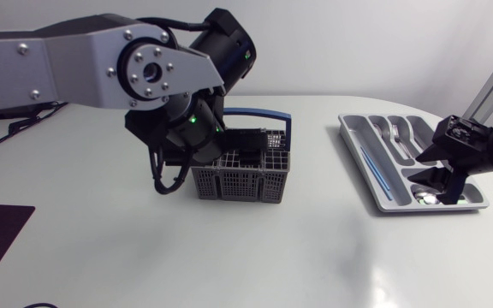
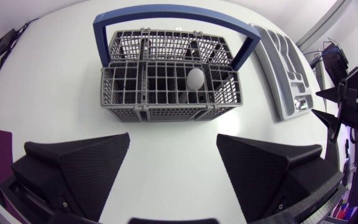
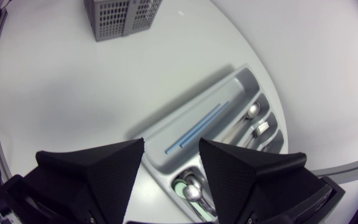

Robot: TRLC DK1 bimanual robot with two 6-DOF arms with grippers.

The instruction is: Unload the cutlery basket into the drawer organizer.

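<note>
Cutlery basket (image 2: 166, 93) sits just ahead of the spread left tool (image 2: 173, 140).

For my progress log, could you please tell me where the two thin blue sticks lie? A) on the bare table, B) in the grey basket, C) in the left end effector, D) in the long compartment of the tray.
D: the blue sticks lie side by side in the long compartment of the tray, ahead of the open right end effector.
</note>
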